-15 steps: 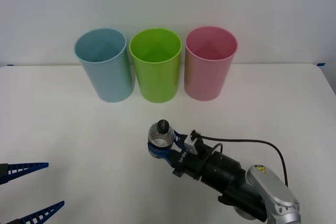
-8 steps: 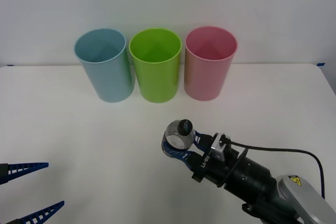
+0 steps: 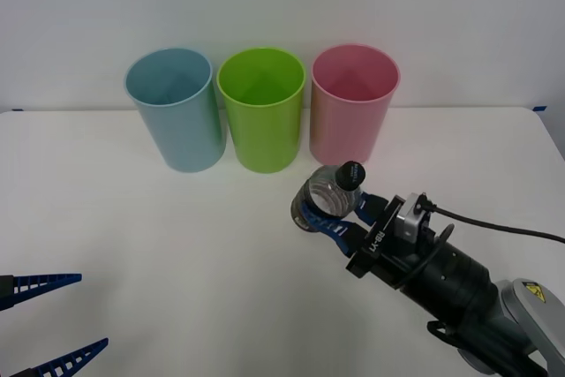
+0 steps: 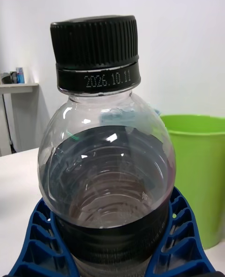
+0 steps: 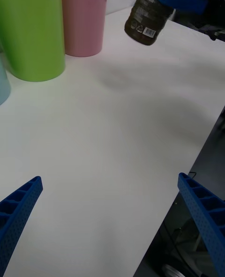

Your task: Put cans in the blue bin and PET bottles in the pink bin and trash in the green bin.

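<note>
Three bins are lined up at the table's [image 3: 106, 245] far edge: the blue bin [image 3: 177, 121] at ten o'clock, the green bin [image 3: 262, 121] at twelve, the pink bin [image 3: 351, 116] at one. The PET bottle [image 3: 328, 199] is clamped in the right gripper [image 3: 325, 215], held clear of the table just in front of the pink bin. The left gripper [image 3: 48, 324] is parked at seven o'clock, fingers spread.

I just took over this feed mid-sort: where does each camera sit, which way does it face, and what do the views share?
Front: above the arms, looking forward and down at the table and three bins; right end effector holds the PET bottle, left end effector waits open.
Right wrist: on the right arm, facing the bottle between its fingers, green bin behind.
Left wrist: on the left arm, facing across the table toward the pink bin.
Shared: all show the bottle and green bin.
</note>
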